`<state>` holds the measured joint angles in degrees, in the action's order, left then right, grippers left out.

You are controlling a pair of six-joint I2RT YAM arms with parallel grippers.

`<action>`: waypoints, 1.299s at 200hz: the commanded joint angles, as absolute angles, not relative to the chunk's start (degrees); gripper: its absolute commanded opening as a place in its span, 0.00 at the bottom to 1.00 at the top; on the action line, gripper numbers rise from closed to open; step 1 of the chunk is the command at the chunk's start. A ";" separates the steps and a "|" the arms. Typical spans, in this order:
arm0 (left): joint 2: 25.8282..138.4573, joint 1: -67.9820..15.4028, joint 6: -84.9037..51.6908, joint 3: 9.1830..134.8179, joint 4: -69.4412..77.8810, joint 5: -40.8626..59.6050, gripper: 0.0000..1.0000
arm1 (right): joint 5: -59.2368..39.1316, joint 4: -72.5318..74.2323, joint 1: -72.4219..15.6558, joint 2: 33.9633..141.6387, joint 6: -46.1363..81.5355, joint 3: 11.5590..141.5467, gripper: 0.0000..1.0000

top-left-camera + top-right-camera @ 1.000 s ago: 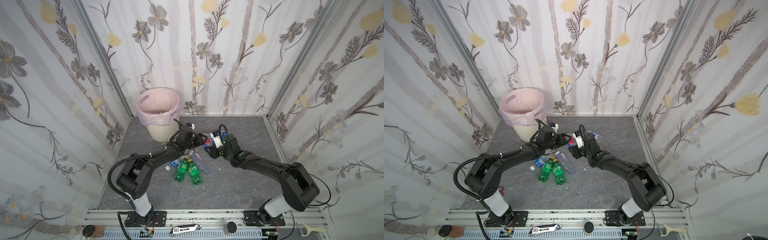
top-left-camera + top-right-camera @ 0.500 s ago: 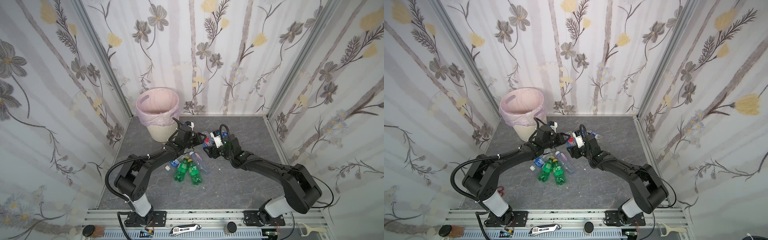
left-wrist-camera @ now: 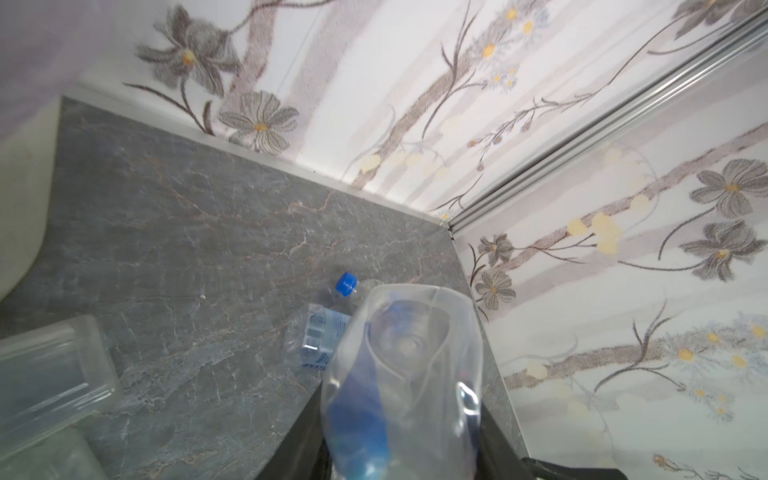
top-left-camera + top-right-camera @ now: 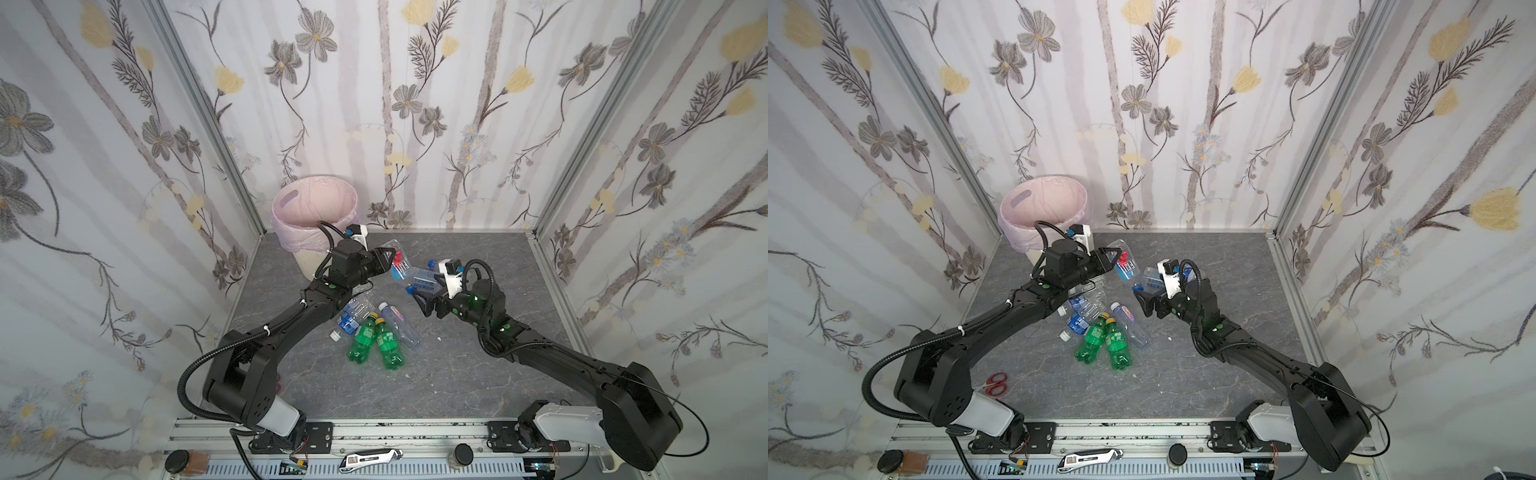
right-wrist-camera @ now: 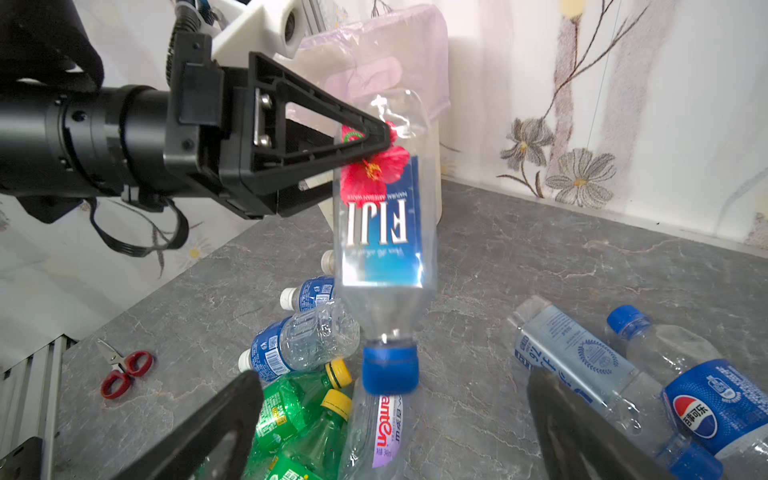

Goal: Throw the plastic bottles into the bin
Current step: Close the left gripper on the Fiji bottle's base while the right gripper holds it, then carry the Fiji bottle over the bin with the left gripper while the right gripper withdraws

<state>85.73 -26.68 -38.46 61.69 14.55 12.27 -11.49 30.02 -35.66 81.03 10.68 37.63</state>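
A clear Fiji bottle (image 5: 380, 216) with a blue label hangs cap down above the floor, and my left gripper (image 5: 386, 137) is shut on its upper end. The same bottle (image 4: 400, 264) and left gripper (image 4: 390, 259) show near the middle in both top views. My right gripper (image 4: 419, 301) stands open just below and right of it, holding nothing; the blue cap hangs between its spread fingers (image 5: 232, 407). The bin (image 4: 291, 239), cream with a pink bag, stands at the back left behind the left arm. Two green bottles (image 4: 376, 340) and clear ones (image 4: 349, 320) lie heaped on the floor.
More bottles (image 5: 577, 357), one a Pepsi (image 5: 702, 407), lie on the floor beside my right gripper. Red scissors (image 4: 994, 384) lie at the front left. Floral walls close in three sides. A utility knife (image 4: 370, 457) rests on the front rail.
My right gripper has opened and drawn back from the Fiji bottle. My left gripper has closed on that bottle and now carries it alone, slightly nearer the bin.
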 commanded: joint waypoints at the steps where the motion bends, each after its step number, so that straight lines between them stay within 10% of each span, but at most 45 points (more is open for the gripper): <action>1: 82.68 -25.15 -34.63 62.88 15.91 9.94 0.43 | -10.47 40.53 -35.70 80.82 9.17 36.91 1.00; 59: 73.95 -21.84 -25.71 64.85 15.74 2.67 0.44 | -16.50 58.60 -37.07 86.47 6.05 39.41 1.00; 260: 77.60 -8.61 -12.66 84.90 18.40 -13.53 0.45 | -17.24 43.78 -41.04 94.90 0.08 56.07 1.00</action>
<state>73.54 -9.52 -12.82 84.38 17.50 -12.45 -17.41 43.86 -41.01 94.76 0.97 55.51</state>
